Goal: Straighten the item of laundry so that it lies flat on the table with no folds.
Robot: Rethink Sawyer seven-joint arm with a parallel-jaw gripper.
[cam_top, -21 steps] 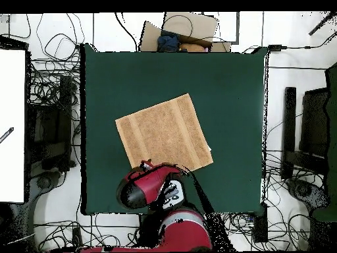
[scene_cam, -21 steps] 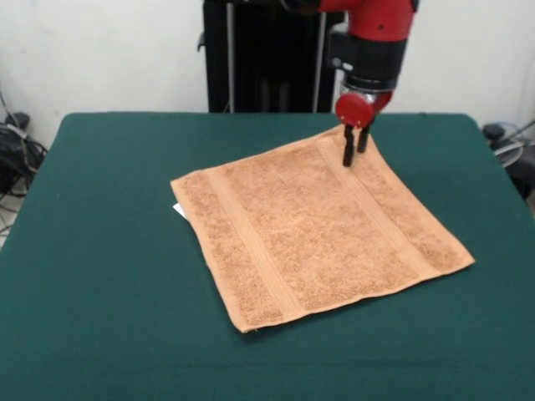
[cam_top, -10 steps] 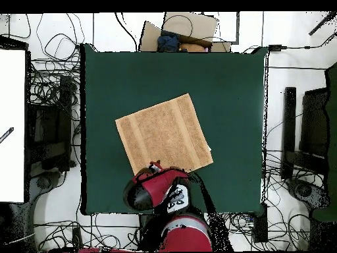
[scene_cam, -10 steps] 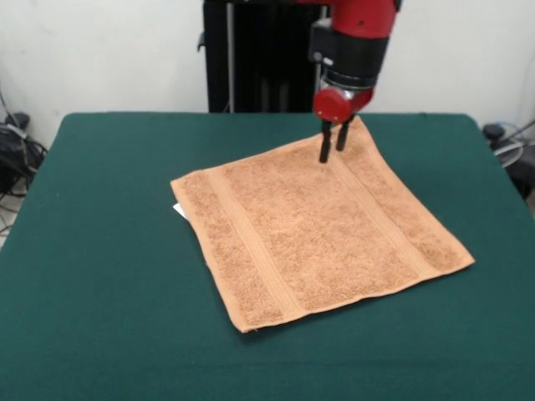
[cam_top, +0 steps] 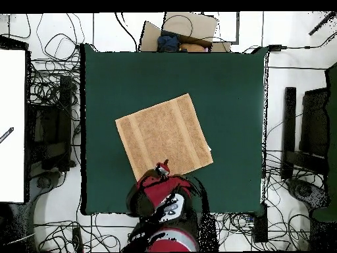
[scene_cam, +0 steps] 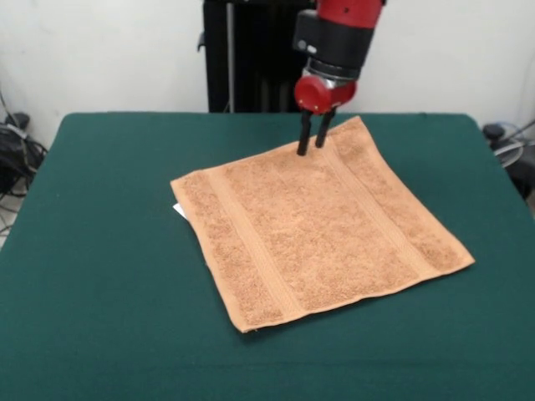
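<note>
One towel point(scene_cam: 318, 230) lies spread out on the green bench point(scene_cam: 100, 251), turned at an angle to the bench's edges so that its corners point outward like a diamond. It looks flat across its whole surface, with no fold showing, and two woven band stripes run across it, one near each of two opposite edges. A small white tag point(scene_cam: 177, 210) peeks out from under the towel's edge on the bench cloth. In the overhead view the towel point(cam_top: 164, 134) sits around the middle of the bench point(cam_top: 230, 85), well apart from every bench edge.

The red and black arm point(scene_cam: 334, 33) comes down over the towel's edge that lies nearest the black pedestal point(scene_cam: 251, 54), between two corners. The tool point(scene_cam: 312, 138) hangs at that edge, its two dark fingers point(scene_cam: 303, 139) standing a little apart with a narrow gap between them and nothing held. The tips are close above the towel's edge; whether they touch the cloth cannot be told.
</note>
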